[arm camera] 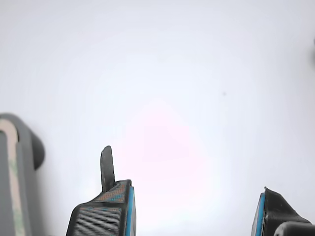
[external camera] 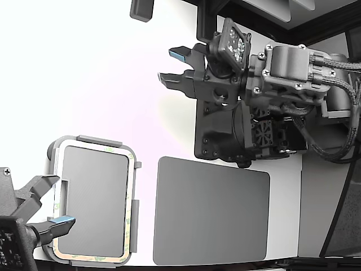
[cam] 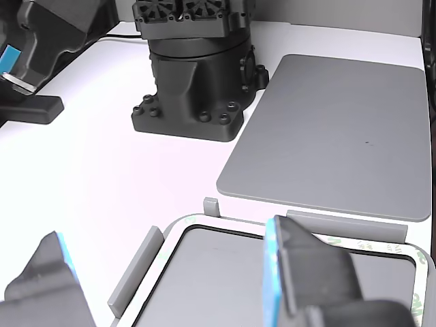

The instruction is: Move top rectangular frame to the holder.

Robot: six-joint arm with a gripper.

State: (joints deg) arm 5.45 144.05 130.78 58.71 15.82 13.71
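Note:
The top rectangular frame [external camera: 133,197], a cream-tan border with faint green marks around a dark grey inside, lies flat in the light grey holder [external camera: 97,139] at the exterior view's lower left. My gripper [external camera: 170,66] is open and empty. It hovers over bare white table well above and to the right of the holder in the exterior view. In the wrist view my gripper [arm camera: 192,209] shows blue-padded fingers [arm camera: 106,206] spread apart, with a corner of the holder [arm camera: 25,147] and the frame [arm camera: 9,140] at the picture's edge. The other view shows the frame [cam: 409,253] in the holder [cam: 133,272].
A second arm's open gripper [external camera: 51,203] sits at the holder's left edge in the exterior view; its fingers [cam: 306,279] fill the other view's foreground. A larger plain dark grey mat [external camera: 211,212] lies right of the holder. My arm's black base [external camera: 225,135] stands behind the mat.

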